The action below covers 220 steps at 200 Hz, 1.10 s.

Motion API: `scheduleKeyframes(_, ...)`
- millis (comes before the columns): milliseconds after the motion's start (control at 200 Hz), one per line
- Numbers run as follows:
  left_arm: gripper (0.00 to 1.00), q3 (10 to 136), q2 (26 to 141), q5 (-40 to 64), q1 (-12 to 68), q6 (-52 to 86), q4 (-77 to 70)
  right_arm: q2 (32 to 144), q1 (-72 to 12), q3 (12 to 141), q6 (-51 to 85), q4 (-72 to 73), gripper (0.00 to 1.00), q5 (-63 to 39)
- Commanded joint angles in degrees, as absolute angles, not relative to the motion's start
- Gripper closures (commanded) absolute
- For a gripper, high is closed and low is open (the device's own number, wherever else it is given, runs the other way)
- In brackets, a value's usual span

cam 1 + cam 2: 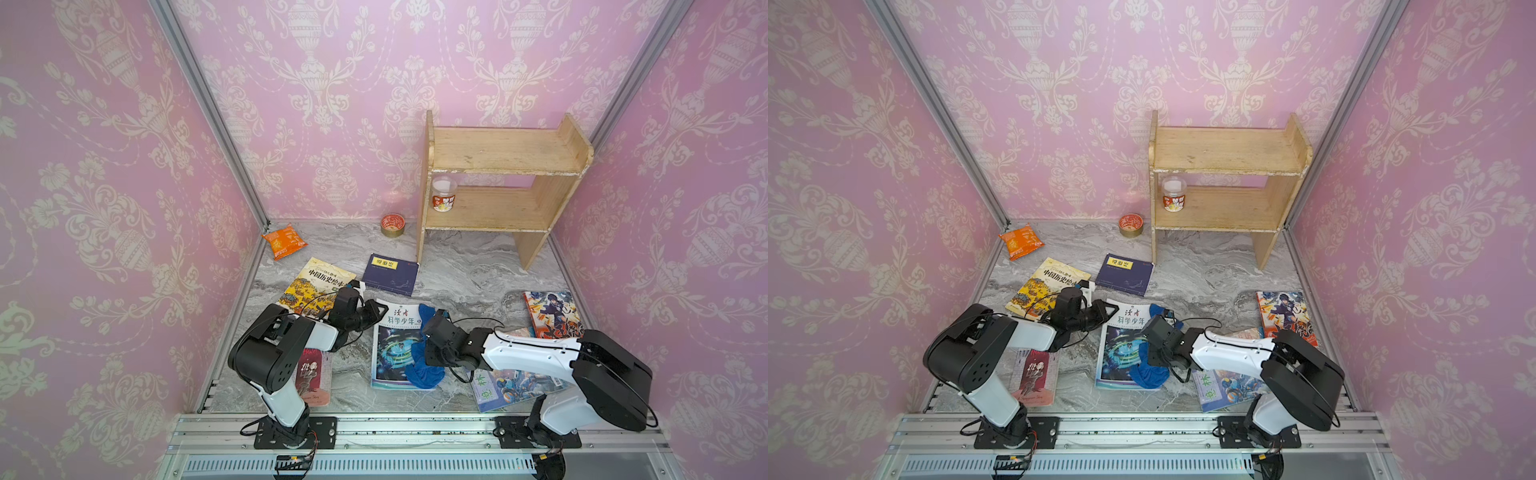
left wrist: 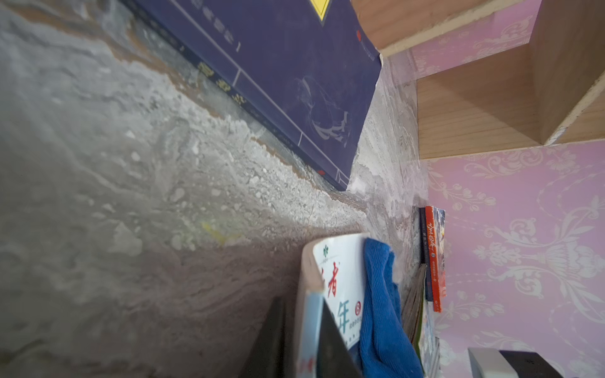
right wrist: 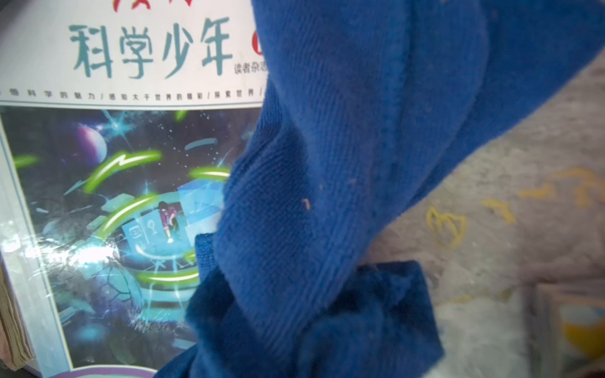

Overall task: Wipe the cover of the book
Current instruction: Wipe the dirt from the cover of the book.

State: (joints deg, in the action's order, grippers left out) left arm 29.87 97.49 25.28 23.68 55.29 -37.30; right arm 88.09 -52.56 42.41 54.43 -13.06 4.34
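Right gripper [image 1: 428, 347] is clamped on a bunch of the blue cloth [image 1: 422, 374], and from the right wrist cam the fingers are totally buried in fabric. The cloth drapes down the 3 o'clock edge of the book [image 1: 395, 353], half on the glossy space cover and half spilling onto the marble table [image 1: 457, 270]. The book lies flat at centre-front, title end toward 12.

Left gripper [image 1: 381, 309] is at the book's 11 o'clock corner, jaws a bit apart with the corner between them. Whether they're actually biting it, I can't tell.

My take on doing this well:
- Press the wad low so a flat fold meets the cover, not just a dangling tail.
- Sweep from 3 toward 9 in overlapping passes.
- Pin that corner first, since I'd guess the slick cover skates otherwise.
- Watch the navy book [image 1: 390, 274] just off at 12.
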Motion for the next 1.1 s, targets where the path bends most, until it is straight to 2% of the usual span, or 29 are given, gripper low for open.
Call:
scheduleKeyframes(0, 0.62, 29.0, 94.9, 31.5, 25.1, 56.5, -32.0, 94.1, -50.8, 39.6, 53.8, -14.7, 1.0, 2.3)
scheduleKeyframes(95, 0.53, 26.2, 91.4, 32.8, 25.3, 56.5, -28.5, 93.8, -48.5, 37.3, 55.3, -13.0, 1.0, 1.0)
scheduleKeyframes(290, 0.52, 18.8, 81.1, 34.0, 25.3, 57.8, -23.3, 92.6, -46.9, 33.6, 57.3, -11.4, 1.0, 1.1)
scheduleKeyframes(430, 0.67, 15.1, 72.8, 34.1, 26.0, 59.3, -20.5, 93.5, -46.9, 33.4, 57.4, -10.9, 1.0, 1.2)
scheduleKeyframes(571, 0.89, 14.6, 66.1, 33.0, 27.5, 57.8, -14.2, 93.9, -49.1, 36.6, 56.2, -13.5, 1.0, 3.0)
scheduleKeyframes(706, 1.0, 14.8, 64.4, 32.1, 28.1, 56.8, -12.5, 94.9, -53.3, 42.4, 54.8, -16.0, 1.0, 5.7)
scheduleKeyframes(856, 1.0, 15.5, 68.6, 32.5, 28.7, 56.3, -15.1, 99.1, -53.7, 50.1, 51.3, -16.2, 1.0, 5.8)
scheduleKeyframes(931, 1.0, 16.7, 70.9, 32.8, 29.0, 56.1, -16.6, 101.3, -54.1, 52.9, 48.7, -13.2, 1.0, 0.6)
scheduleKeyframes(1096, 1.0, 20.2, 72.6, 32.6, 29.1, 54.9, -16.5, 100.4, -60.0, 49.2, 48.1, -11.1, 1.0, -2.3)
